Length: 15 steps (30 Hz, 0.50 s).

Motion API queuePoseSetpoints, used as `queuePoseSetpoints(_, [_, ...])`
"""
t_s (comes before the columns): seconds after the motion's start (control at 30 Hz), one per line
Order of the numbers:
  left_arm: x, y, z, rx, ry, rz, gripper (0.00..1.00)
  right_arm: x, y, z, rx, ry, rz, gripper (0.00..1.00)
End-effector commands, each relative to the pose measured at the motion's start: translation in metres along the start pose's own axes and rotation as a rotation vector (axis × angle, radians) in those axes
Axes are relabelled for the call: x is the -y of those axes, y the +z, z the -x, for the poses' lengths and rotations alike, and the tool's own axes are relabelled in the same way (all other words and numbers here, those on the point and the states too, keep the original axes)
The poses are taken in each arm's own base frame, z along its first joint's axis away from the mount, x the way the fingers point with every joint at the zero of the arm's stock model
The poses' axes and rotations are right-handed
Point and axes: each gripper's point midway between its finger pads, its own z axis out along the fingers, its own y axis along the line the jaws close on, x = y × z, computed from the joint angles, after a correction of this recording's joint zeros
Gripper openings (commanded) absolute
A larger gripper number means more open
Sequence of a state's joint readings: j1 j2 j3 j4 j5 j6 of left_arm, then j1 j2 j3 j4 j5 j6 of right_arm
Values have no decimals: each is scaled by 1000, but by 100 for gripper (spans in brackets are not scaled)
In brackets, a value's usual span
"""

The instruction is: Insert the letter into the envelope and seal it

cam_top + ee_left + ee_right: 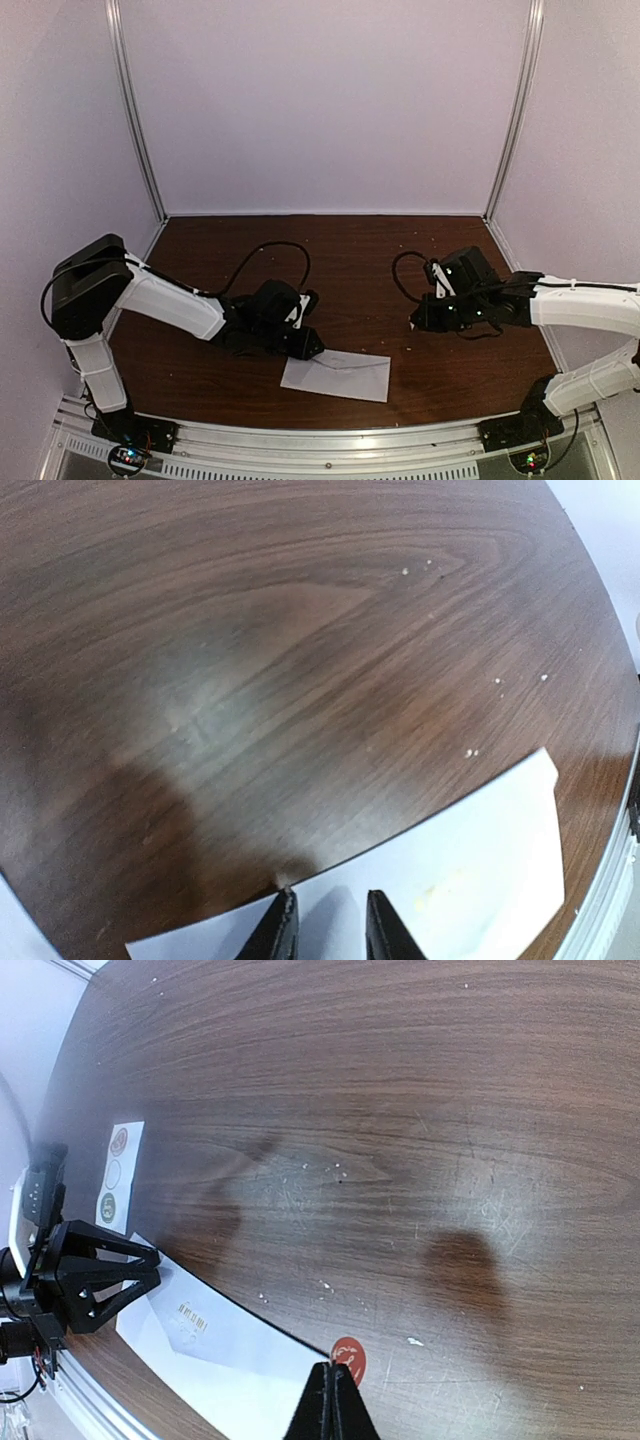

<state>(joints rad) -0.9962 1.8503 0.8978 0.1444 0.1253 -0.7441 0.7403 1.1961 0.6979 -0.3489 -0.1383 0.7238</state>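
Observation:
The pale envelope lies flat near the table's front edge, its pointed flap folded down; it also shows in the right wrist view and the left wrist view. The letter is not in view. My left gripper is slightly open, its fingertips low over the envelope's far left edge. My right gripper is off to the envelope's right, above the table. It is shut, with a small red round sticker at its tips.
A small white card of round stickers lies on the wood beyond the left gripper. Pale walls and metal posts enclose the table. An aluminium rail runs along the front edge.

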Motion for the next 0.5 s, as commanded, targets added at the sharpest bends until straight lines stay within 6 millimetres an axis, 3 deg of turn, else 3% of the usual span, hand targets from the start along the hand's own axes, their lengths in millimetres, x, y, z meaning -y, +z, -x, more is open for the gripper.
queuePoseSetpoints(0.0, [2,-19,1,64,-78,-3,25,-14,2,-1,-10,-51,56,0])
queuePoseSetpoints(0.1, [14,-28,3,70,-76,-33,26,-21,2,-5,-23,-81,75,0])
queuePoseSetpoints(0.27, [36,-46,28,131,-53,-87,26,-28,4,-11,-37,-80,86,0])
queuePoseSetpoints(0.47, [49,-45,39,150,-14,-126,25,-39,4,-9,-25,-50,109,0])
